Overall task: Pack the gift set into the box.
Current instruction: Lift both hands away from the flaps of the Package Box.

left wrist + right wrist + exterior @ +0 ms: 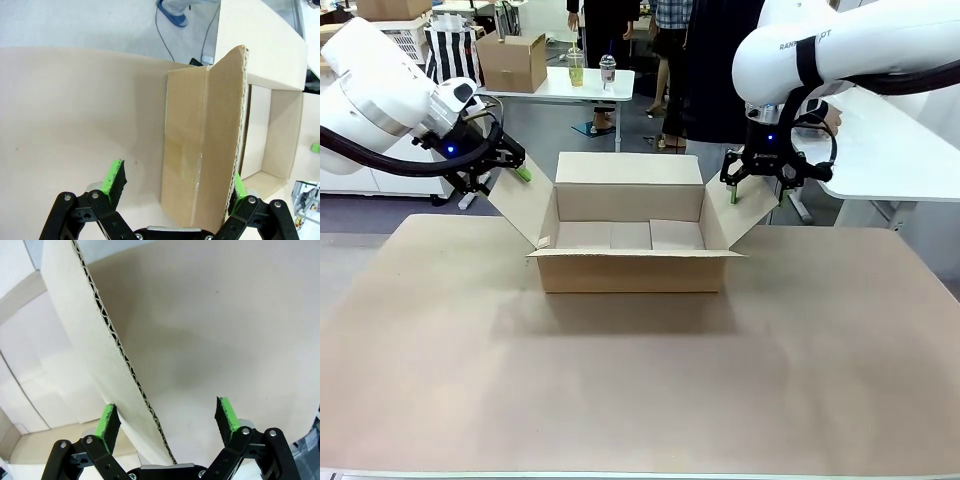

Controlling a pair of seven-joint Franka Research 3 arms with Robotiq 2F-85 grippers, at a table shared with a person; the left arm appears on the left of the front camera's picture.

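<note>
Tan table (640,400) with the box (632,270), a wide shallow brown cardboard carton, standing at its middle, top flaps spread open. Left gripper (508,175) straddles the upper edge of the left flap (520,208), fingers apart, not clamping; right gripper (757,195) straddles the right flap (752,218), also released

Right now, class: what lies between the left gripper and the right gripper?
The box lies between the left gripper and right gripper in the front view; its side flaps reach into their open jaws.

Smaller carton (512,63) on white table (558,88)
</note>
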